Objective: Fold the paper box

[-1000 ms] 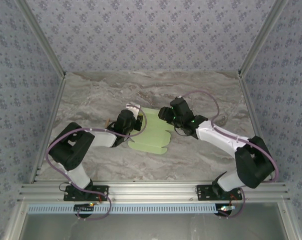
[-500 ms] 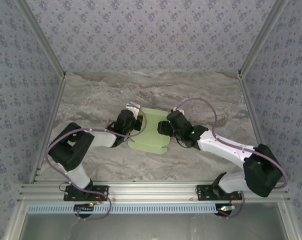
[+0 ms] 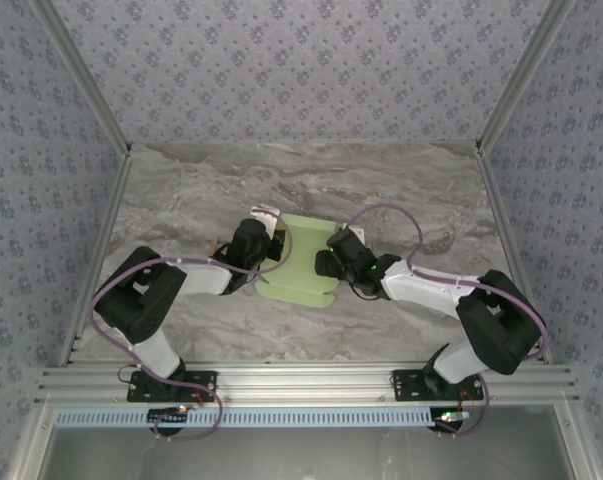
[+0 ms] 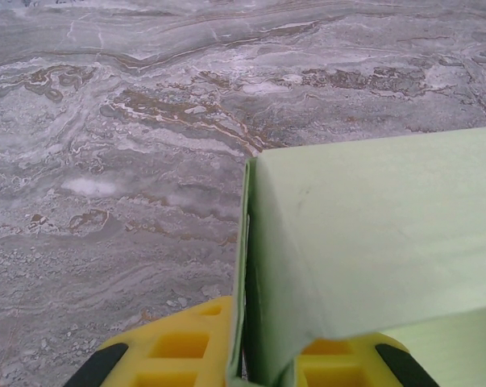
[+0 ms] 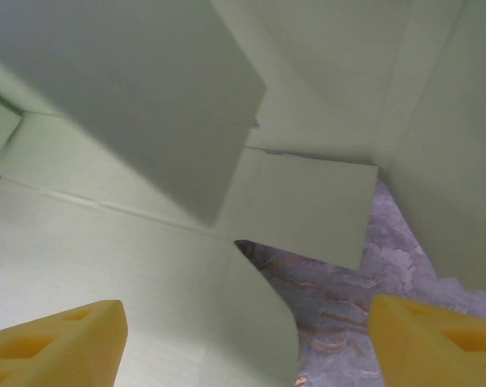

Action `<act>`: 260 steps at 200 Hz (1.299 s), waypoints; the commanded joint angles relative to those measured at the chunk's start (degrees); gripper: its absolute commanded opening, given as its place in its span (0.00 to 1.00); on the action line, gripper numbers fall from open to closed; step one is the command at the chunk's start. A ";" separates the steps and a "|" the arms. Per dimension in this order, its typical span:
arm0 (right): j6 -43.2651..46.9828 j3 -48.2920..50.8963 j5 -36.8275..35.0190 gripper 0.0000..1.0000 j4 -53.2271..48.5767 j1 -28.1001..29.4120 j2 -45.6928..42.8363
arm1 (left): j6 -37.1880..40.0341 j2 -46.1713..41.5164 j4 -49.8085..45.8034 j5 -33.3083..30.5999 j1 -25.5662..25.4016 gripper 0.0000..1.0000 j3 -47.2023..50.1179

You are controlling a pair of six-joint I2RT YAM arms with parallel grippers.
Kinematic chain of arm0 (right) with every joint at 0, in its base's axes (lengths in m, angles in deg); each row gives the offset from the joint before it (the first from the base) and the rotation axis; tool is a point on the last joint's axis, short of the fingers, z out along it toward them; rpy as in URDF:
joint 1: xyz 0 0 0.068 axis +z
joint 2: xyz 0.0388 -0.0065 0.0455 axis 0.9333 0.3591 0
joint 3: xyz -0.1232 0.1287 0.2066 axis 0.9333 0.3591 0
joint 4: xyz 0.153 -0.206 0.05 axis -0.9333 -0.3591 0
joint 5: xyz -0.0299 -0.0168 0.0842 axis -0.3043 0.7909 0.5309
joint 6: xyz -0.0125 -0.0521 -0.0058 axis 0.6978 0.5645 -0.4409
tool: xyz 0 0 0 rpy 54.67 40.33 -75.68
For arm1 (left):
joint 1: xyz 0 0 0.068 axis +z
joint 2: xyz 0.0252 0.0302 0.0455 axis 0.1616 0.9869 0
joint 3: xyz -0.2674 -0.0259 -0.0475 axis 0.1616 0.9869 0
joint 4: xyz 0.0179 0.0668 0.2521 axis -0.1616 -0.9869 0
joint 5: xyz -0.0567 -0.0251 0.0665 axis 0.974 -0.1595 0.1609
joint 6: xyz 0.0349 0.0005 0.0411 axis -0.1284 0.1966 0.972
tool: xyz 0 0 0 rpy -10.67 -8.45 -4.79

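The paper box [image 3: 303,268] is a pale green die-cut sheet, partly folded up, lying at the table's middle. My left gripper [image 3: 272,240] is at its left edge. In the left wrist view the yellow fingers [image 4: 178,355] are shut on an upright fold of the paper box [image 4: 363,242]. My right gripper [image 3: 328,263] hangs low over the sheet's right side. In the right wrist view its yellow fingertips [image 5: 57,343] stand wide apart and open, above a flat panel of the paper box [image 5: 114,266] with a rounded tab, while raised flaps stand behind.
The marble table [image 3: 201,190] is bounded by aluminium rails at the sides [image 3: 99,250] and front [image 3: 301,380], with patterned walls behind. A small tan stick [image 3: 217,244] peeks out beside the left arm. Bare marble [image 5: 339,298] shows beyond the sheet's edge.
The right gripper has moved nearer, coming down over the sheet's right side. The left gripper has kept its hold in the same place.
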 commanded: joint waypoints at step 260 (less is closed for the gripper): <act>2.56 4.88 3.89 0.57 20.14 0.34 1.30 | 0.03 -1.83 1.21 -0.28 -0.34 0.15 0.51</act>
